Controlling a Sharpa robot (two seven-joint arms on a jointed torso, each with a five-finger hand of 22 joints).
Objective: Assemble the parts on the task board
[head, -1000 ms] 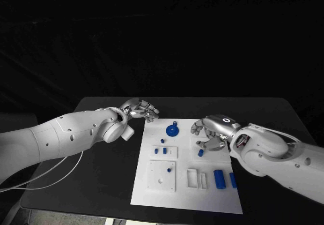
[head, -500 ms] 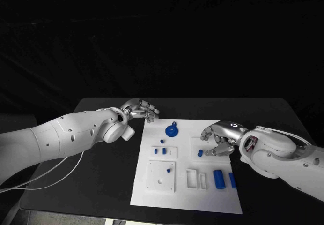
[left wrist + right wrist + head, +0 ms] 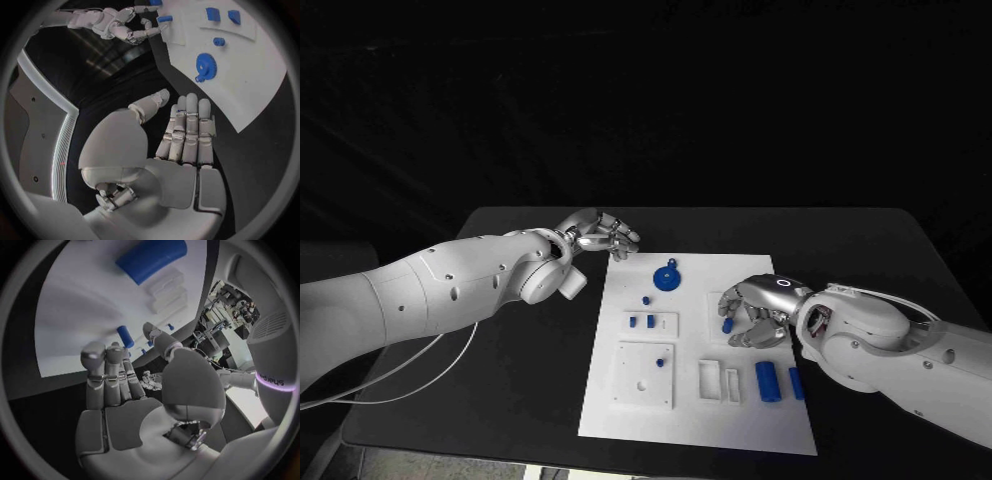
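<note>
Over the board's right half: right hand hovering, fingers spread and curled downward, grasping nothing; small blue peg lying on the plate just under the fingertips, contact between them not determinable. Same hand appearing in the right wrist view with fingers extended side by side toward that short blue peg, palm bare.

At the board's far left corner: left hand resting above the black table, fingers loosely bent and apart, released, holding nothing. Left wrist view confirming: hand with fingers lying straight and together, thumb set aside, nothing between them.

Outward across the white task board: blue gear lying flat near the far edge, between the two hands; one small blue stud just nearer than the gear; two small blue pegs standing in a raised white block at the board's left side; larger white block with holes nearer still. Toward the near right: two narrow white slotted holders side by side, then a large blue cylinder and a slimmer blue cylinder lying flat just beside it.
</note>
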